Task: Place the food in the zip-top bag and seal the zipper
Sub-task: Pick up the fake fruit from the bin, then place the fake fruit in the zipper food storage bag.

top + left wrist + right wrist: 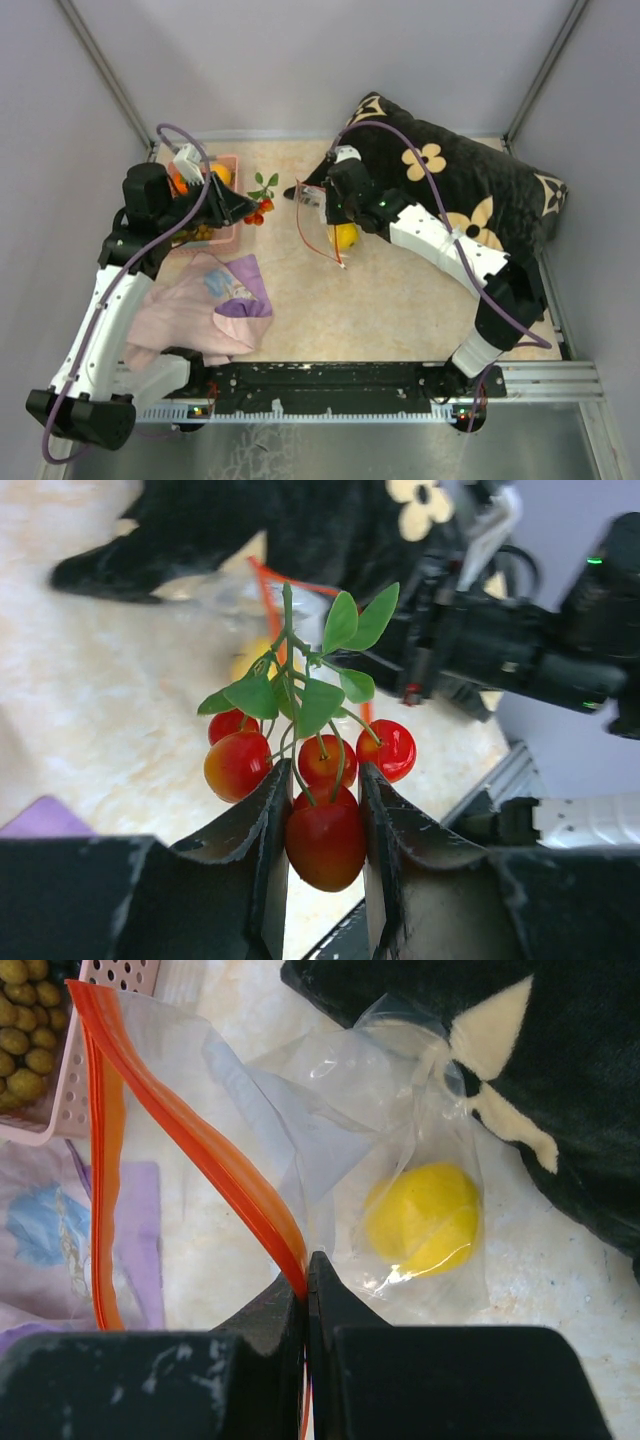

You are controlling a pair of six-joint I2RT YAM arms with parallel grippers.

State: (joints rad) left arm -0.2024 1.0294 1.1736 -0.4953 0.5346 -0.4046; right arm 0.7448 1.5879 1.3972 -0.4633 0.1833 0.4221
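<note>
My left gripper (248, 208) is shut on a bunch of red toy cherries (325, 840) with green leaves, held in the air just left of the bag's open mouth. My right gripper (305, 1270) is shut on the orange-red zipper strip (210, 1150) of the clear zip-top bag (300, 1100) and holds that edge up. A yellow round fruit (425, 1218) lies inside the bag; it also shows in the top view (344, 236). The zipper (305, 235) hangs in a loop. Olive-brown grapes (25, 1030) and an orange fruit (180, 184) sit in the pink basket.
The pink basket (232, 165) stands at the back left, under my left arm. A pink-purple cloth (200, 305) lies at the front left. A black cushion with flower prints (470, 185) fills the back right. Grey walls enclose the table.
</note>
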